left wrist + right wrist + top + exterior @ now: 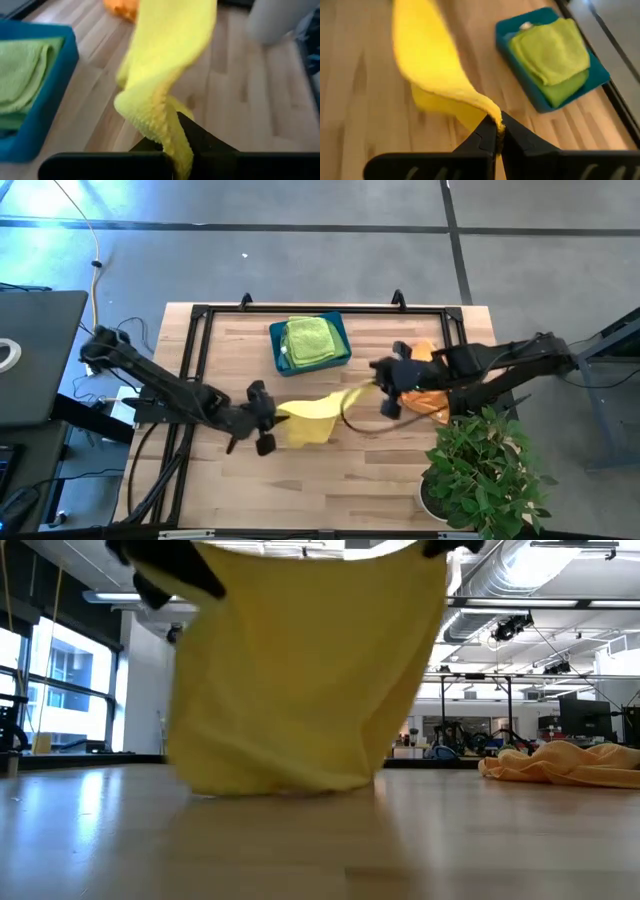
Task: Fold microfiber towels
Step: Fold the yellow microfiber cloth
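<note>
A yellow microfiber towel point(312, 418) hangs stretched between my two grippers above the table's middle. My left gripper point(268, 416) is shut on its left end and my right gripper point(378, 388) is shut on its right end. In the low view the yellow towel point(300, 670) hangs like a sheet, its bottom edge at the tabletop. Folded lime green towels point(308, 340) lie stacked in a teal bin point(342, 346) at the far middle. An orange towel point(430, 395) lies crumpled on the table at the right, partly under my right arm. My left gripper pinches an edge of the yellow towel point(167, 142) between its two fingers, coming from the table's left and slanting down. The cloth runs away from the fingers toward the other gripper. My right gripper pinches a corner of the towel point(495, 119) between its fingertips, slanting down from the table's right. The towel sags below it, and its lower edge point(280, 788) is at the tabletop.
A leafy potted plant point(485, 470) stands at the near right corner. A black frame rail point(195, 350) runs along the table's left and far sides. Bare wood point(330, 490) lies toward the near edge.
</note>
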Tool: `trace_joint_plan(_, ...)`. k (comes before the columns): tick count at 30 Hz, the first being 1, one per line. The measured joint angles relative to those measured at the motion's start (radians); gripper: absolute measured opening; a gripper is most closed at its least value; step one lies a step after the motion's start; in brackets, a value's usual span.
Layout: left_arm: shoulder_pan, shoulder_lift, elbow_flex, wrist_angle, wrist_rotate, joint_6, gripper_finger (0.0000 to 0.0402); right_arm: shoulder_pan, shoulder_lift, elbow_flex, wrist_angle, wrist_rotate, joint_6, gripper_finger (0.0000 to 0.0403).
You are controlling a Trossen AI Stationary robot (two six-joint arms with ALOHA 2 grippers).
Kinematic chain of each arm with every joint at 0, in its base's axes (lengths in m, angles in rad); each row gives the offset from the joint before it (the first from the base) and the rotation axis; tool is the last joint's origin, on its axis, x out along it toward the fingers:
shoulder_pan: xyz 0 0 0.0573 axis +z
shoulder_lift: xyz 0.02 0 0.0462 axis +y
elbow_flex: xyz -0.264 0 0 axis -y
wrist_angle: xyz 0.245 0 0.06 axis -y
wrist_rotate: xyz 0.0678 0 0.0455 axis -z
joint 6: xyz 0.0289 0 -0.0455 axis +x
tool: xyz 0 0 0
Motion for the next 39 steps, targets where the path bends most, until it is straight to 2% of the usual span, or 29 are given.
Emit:
trace_joint_plan(7, -0.002, -0.147, 0.0, 0.009, 0.088, 0.036, 0.0001, 0.128, -0.008, 0.0, -0.058, -0.108, -0.233, 0.0003)
trace_joint_plan(10, -0.002, -0.185, 0.0, 0.003, 0.086, 0.067, 0.0, 0.164, -0.008, 0.0, -0.065, -0.068, -0.314, 0.0003)
trace_joint_plan(12, 0.003, -0.202, 0.0, 0.006, 0.039, 0.097, 0.0001, 0.175, -0.008, 0.0, -0.068, 0.049, -0.294, 0.0003)
trace_joint_plan(14, 0.013, -0.219, 0.0, 0.001, -0.013, 0.099, 0.0, 0.175, -0.008, 0.0, -0.067, 0.159, -0.198, 0.0003)
trace_joint_plan(16, 0.022, -0.222, 0.002, 0.015, -0.005, 0.074, 0.0, 0.17, -0.005, 0.0, -0.067, 0.137, -0.103, 0.0003)
trace_joint_plan(19, 0.023, -0.214, 0.0, 0.01, 0.129, 0.039, 0.0, 0.18, 0.004, 0.0, -0.063, -0.028, -0.108, 0.0003)
trace_joint_plan(20, 0.023, -0.206, 0.001, 0.011, 0.174, 0.033, 0.0, 0.191, 0.007, 0.0, -0.06, -0.046, -0.126, 0.0003)
trace_joint_plan(21, 0.022, -0.198, 0.001, -0.001, 0.204, 0.032, 0.0, 0.2, 0.01, 0.0, -0.061, -0.042, -0.143, 0.0003)
trace_joint_plan(23, 0.022, -0.18, 0.0, -0.001, 0.216, 0.027, 0.0, 0.21, 0.012, 0.0, -0.059, 0.031, -0.157, 0.0003)
trace_joint_plan(27, 0.034, -0.164, 0.0, -0.002, 0.174, 0.036, 0.0002, 0.2, 0.014, 0.0, -0.059, 0.144, -0.146, 0.0003)
trace_joint_plan(34, 0.054, -0.145, 0.0, -0.095, 0.174, 0.032, 0.0005, 0.194, 0.014, 0.0, -0.08, 0.139, -0.155, 0.0003)
trace_joint_plan(39, 0.082, -0.147, 0.0, -0.161, 0.174, 0.033, 0.0025, 0.193, 0.014, 0.0, -0.103, 0.19, -0.157, 0.0003)
